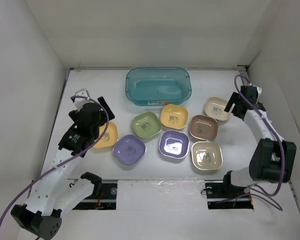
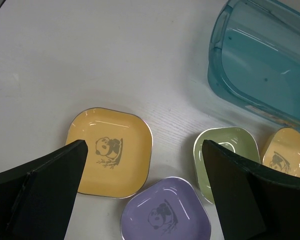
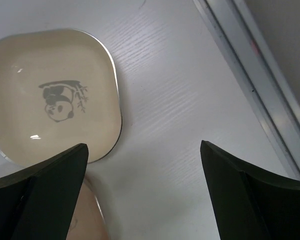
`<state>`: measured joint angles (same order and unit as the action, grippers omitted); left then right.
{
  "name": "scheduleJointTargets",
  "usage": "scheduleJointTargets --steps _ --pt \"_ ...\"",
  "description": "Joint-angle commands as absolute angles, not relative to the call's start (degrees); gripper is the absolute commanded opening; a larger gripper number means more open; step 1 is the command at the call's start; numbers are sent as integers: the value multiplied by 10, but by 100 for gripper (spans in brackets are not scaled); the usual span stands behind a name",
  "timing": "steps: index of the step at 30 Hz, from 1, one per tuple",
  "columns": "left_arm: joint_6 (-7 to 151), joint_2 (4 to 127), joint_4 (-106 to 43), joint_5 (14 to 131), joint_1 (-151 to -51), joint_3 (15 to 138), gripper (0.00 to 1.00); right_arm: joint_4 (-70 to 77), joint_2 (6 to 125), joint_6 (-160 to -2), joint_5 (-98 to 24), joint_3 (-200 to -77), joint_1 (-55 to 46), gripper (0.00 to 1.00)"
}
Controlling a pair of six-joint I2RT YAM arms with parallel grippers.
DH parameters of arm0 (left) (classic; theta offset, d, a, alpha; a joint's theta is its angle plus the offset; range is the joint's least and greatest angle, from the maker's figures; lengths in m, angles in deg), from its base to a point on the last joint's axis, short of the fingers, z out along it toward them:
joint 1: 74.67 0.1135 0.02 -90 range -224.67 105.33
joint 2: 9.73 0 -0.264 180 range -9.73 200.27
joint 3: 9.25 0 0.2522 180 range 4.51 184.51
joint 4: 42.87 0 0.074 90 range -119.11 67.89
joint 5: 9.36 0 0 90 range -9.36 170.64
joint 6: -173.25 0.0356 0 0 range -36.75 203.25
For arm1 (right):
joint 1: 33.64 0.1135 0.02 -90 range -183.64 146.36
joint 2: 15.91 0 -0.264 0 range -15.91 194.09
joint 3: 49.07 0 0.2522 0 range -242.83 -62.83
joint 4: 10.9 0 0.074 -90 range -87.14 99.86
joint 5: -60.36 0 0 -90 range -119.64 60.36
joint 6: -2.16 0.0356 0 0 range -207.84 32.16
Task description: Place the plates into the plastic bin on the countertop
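Teal, see-through plastic marks the reference point here. The plastic bin (image 1: 157,86) stands open-mouthed and empty on the white countertop (image 1: 90,82), and none of the plates is in it yet. All eight lie on the bin's near side in a loose single layer, right way up and unstacked. I judge that this leaves every rim free for a pinch.

Just before the bin are the green plate (image 1: 146,124) and a yellow-orange plate (image 1: 174,116). Farther out from it lie a purple plate (image 1: 129,149), a second purple plate (image 1: 174,144), the brown plate (image 1: 204,127) and a cream plate (image 1: 206,156). Off the bin's right end sits the right cream plate (image 1: 216,108). Off its near left corner sits the left yellow-orange plate (image 1: 106,135), partly hidden by the arm.

The left gripper (image 1: 92,101) hangs over that left yellow-orange plate (image 2: 110,152). Its wrist view shows the left gripper (image 2: 144,150) spread wide, with nothing between the fingers and no contact that I can see.

The right gripper (image 1: 235,105) is beside the bin's right end. Its wrist view shows the right gripper (image 3: 144,148) equally wide and empty. The right cream plate (image 3: 52,95) lies toward one finger, and the gap is mostly over bare countertop.

Each arm seems posed for the plate at its own end of the bin, which would keep the two from crossing.
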<state>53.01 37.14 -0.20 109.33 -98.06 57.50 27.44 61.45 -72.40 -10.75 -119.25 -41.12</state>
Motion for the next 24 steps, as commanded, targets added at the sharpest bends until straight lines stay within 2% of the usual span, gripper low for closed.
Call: scheduleJointTargets --steps 1,7,11,14,16,18,19,20,21,24 --pt "533 374 -12 1098 -978 580 100 208 676 -711 -171 -1240 -438 99" --pt "533 380 -12 1098 -978 580 100 170 808 -704 -210 -1278 -461 92" --pt "533 380 -7 1098 -978 580 100 159 859 -697 -248 -1301 -473 81" --pt "528 375 -7 1103 -978 580 100 177 889 -697 -248 -1328 -479 68" --pt "528 375 -2 1103 -978 580 100 185 904 -697 -248 -1339 -479 46" --pt "522 369 3 1109 -978 586 100 193 918 -704 -243 -1351 -479 32" --pt "522 368 3 1109 -978 586 100 193 918 -704 -238 -1357 -479 12" --pt "522 368 3 1109 -978 586 100 199 923 -704 -238 -1357 -479 3" --pt "522 363 3 1109 -978 586 100 210 923 -699 -238 -1362 -484 0" --pt "522 363 3 1109 -978 586 100 218 895 -681 -203 -1362 -484 0"
